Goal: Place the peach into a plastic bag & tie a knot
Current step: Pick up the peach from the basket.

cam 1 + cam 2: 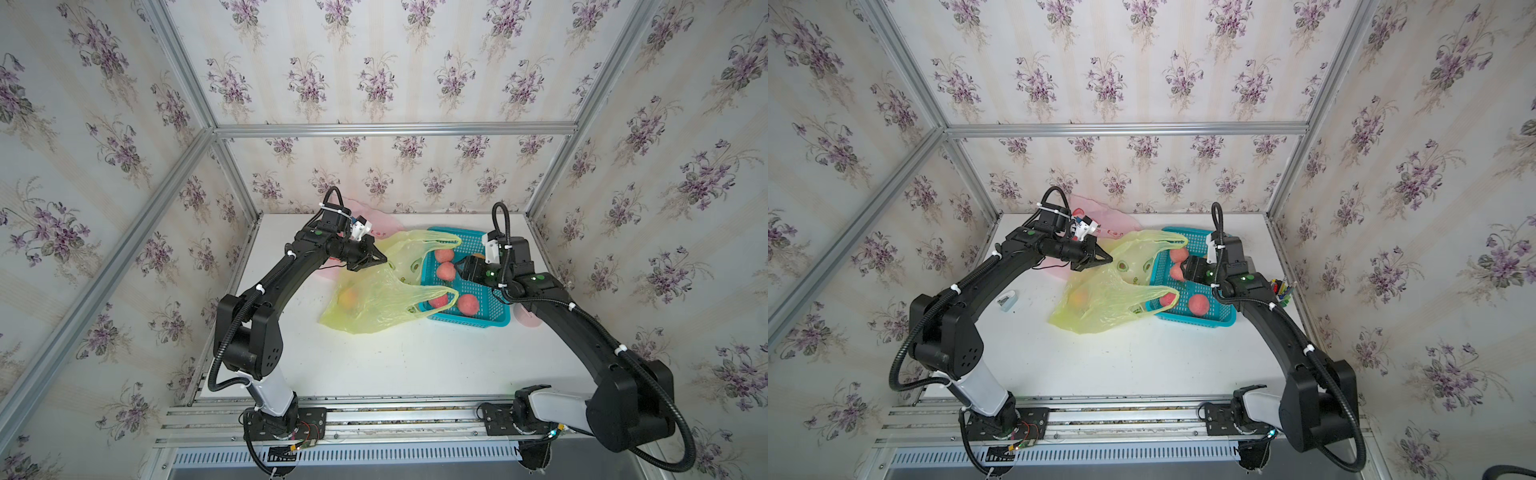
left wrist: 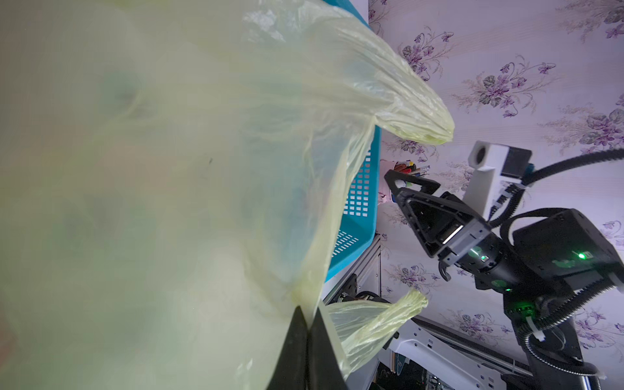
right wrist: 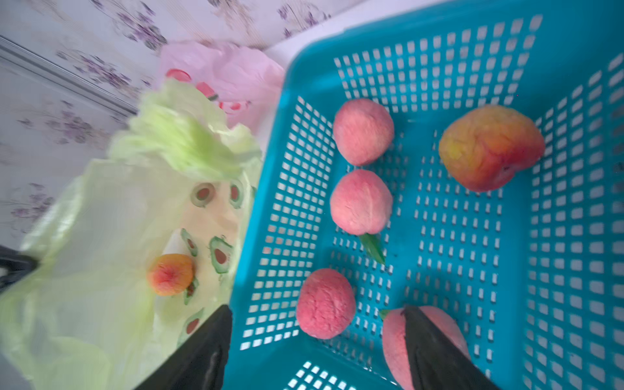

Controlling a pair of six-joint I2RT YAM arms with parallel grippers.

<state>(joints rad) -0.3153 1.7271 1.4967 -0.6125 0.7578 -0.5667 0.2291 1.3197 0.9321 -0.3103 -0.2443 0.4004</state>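
Table [image 1: 1142, 365]: white object [image 1: 1007, 300], a top view.

The plastic bag [image 1: 374, 303] is translucent pale yellow, printed with green avocado halves; the peach [image 3: 170, 274] inside it is orange-red. The basket [image 1: 469, 321] is teal with a slotted grid, its peaches [image 1: 468, 305] mostly pink, the desk [image 1: 395, 365] white, and the wallpaper [image 1: 374, 83] cream with purple flower sprigs.

Both arms reach forward and inward, left claw [image 1: 383, 262] pinched closed, right claw [image 1: 458, 266] spread wide
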